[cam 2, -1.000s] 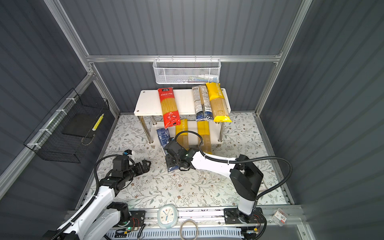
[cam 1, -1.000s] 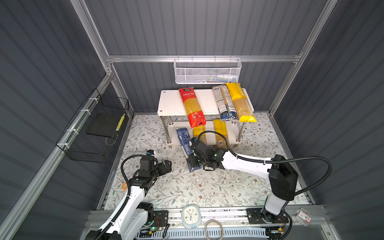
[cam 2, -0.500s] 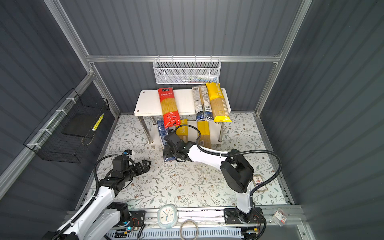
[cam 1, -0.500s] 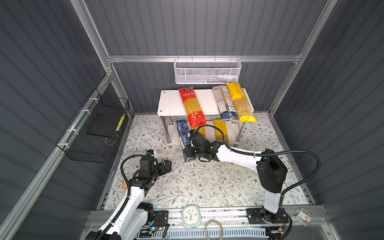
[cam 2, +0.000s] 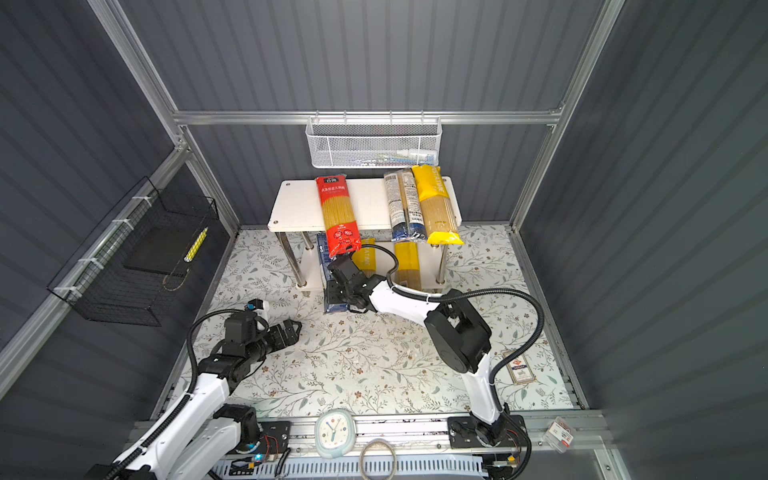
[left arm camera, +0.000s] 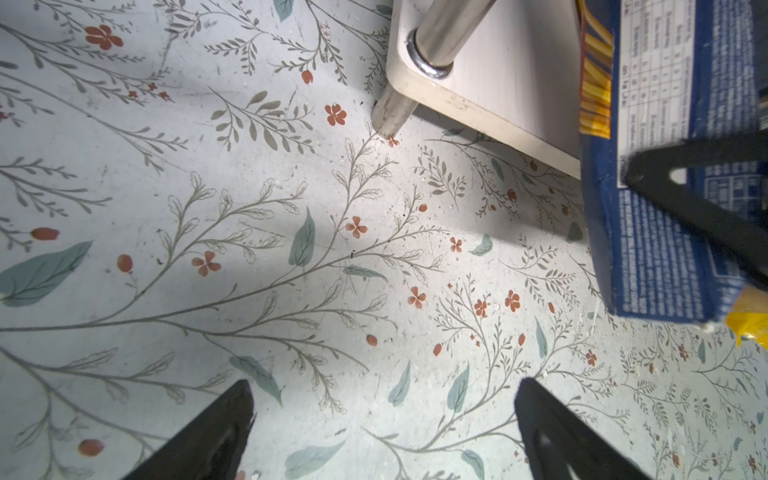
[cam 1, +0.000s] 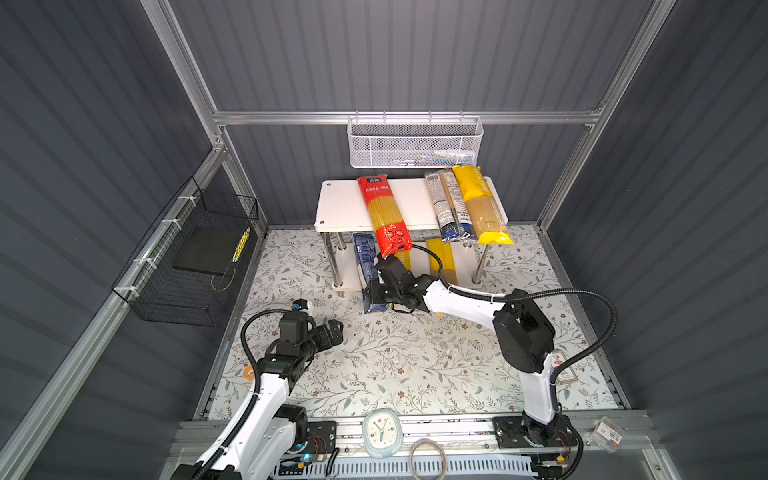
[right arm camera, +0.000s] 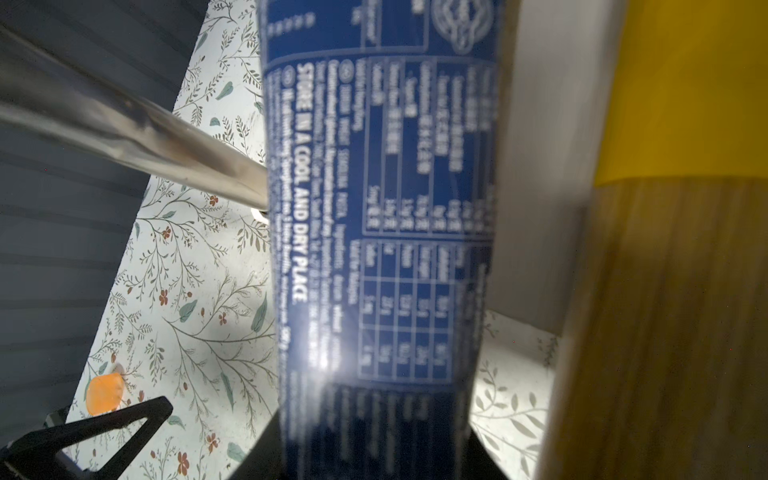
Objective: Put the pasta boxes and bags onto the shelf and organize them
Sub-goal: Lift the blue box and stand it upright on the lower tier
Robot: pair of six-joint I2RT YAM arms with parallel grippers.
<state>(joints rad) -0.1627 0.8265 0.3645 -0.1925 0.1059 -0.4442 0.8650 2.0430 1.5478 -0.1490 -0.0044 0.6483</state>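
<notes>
A floral floor mat (cam 1: 395,365) carries the white two-tier shelf (cam 1: 338,203). Past the right gripper's fingers (left arm camera: 727,230), its lower board (left arm camera: 511,83) bears the dark-blue carton (cam 1: 362,255) and two yellow bags (cam 1: 445,259). Above them lie a red bag (cam 1: 382,212), a clear bag (cam 1: 449,208) and a third yellow bag (cam 1: 484,208).

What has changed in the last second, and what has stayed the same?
The right gripper moved forward, toward the shelf, with the dark-blue pasta carton in its grip; the carton slid farther in over the lower board. Nothing was let go. The left gripper stayed open above the table, and the red bag, clear bag and yellow bag on the top board did not move.
</notes>
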